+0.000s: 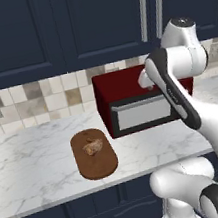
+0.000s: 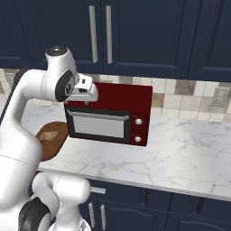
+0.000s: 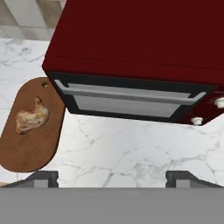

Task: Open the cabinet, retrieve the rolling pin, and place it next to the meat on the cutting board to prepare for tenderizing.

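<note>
Cabinet (image 2: pixel 101 34): both doors were seen shut; its rigid bar handles were judged the grip point.
Hand (image 3: pixel 112 177): was held wide, empty.

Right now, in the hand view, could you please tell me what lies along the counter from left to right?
meat on the cutting board → dark red microwave, its knobs at the far right.

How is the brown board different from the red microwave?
The cutting board is flat, oval and brown wood; the microwave is a tall red box with a grey door. The cutting board carries the meat; nothing sits on the microwave. Both rest side by side on the marble counter.
</note>
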Controlling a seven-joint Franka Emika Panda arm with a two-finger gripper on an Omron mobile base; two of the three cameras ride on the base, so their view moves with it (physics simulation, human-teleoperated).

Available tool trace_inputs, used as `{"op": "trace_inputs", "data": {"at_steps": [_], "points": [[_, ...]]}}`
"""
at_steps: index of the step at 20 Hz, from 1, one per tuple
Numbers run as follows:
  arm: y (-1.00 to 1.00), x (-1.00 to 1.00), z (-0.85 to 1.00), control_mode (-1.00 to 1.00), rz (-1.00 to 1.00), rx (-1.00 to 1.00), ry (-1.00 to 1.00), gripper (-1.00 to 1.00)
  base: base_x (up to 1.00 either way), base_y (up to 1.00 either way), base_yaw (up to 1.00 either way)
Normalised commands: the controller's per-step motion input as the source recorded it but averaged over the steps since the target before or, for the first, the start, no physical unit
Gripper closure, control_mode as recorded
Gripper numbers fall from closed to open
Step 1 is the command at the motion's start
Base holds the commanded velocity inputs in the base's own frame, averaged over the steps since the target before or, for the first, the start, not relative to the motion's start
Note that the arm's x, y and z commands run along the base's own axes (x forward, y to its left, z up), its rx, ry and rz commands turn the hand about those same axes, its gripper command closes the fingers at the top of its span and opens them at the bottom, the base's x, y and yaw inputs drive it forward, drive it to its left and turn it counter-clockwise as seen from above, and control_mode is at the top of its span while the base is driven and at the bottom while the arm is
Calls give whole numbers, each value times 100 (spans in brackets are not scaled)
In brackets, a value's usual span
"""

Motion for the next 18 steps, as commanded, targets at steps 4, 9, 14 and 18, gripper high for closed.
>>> {"op": "trace_inputs", "data": {"at_steps": [4, 9, 14, 18], "points": [[-3, -54, 34, -100, -1, -3, -30, -100, 0, 0, 0], [0, -9, 42, -100, -2, 0, -23, -100, 0, 0, 0], [0, -2, 56, -100, 0, 0, -18, -100, 0, 0, 0], [1, 1, 67, -100, -2, -3, -21, -100, 0, 0, 0]]}}
